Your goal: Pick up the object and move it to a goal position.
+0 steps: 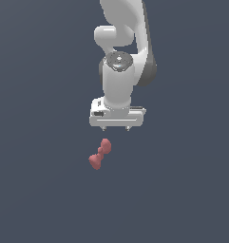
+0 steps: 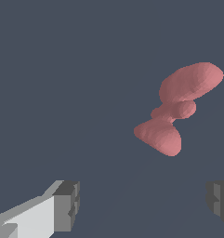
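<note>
Gripper (image 1: 116, 128) spread wide, empty, at centre frame in the exterior view. Object (image 1: 100, 154) just below and slightly left of it, apart, long axis slanting lower-left to upper-right. Offset from between the fingers (image 2: 67, 204) in the wrist view. Height gap unclear. No containers visible.

**Count of items in scene**

Robot arms: 1, white, carrying 1 gripper (image 1: 116, 128). Gripper fingers: 2, wide apart, both seen in the wrist view (image 2: 67, 204). Loose objects: 1, a reddish-pink lumpy piece (image 1: 100, 154) lying just beyond the fingertips, untouched. Dark grey surface: 1.
</note>
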`<state>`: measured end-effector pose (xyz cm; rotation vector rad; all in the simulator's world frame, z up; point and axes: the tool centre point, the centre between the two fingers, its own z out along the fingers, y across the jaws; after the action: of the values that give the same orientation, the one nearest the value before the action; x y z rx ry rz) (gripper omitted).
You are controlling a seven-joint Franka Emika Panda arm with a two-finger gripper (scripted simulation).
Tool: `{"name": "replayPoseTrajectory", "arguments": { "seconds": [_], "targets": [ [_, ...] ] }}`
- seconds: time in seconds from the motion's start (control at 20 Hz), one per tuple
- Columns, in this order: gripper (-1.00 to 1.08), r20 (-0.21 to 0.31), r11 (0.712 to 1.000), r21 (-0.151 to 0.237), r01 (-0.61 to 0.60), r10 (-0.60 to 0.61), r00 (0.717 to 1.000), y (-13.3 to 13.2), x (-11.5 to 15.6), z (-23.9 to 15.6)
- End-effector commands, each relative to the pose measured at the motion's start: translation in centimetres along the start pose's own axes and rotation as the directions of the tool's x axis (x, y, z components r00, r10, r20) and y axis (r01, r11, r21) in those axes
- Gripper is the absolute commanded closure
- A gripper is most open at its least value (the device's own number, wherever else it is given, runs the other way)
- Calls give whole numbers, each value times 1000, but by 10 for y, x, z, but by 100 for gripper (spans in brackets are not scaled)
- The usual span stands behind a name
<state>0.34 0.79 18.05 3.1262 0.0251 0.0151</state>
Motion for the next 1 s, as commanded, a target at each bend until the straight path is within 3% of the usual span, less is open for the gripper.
{"name": "replayPoseTrajectory", "arguments": {
  "seconds": [0.0, 0.4, 0.95],
  "targets": [
    [-92, 0, 1000, 0, 0, 0, 1000, 0, 0, 0],
    [-92, -23, 999, -23, 34, -35, 999, 0, 8, -19],
    [-92, -20, 1000, -17, -18, 18, 1000, 6, 13, -14]
  ]
}}
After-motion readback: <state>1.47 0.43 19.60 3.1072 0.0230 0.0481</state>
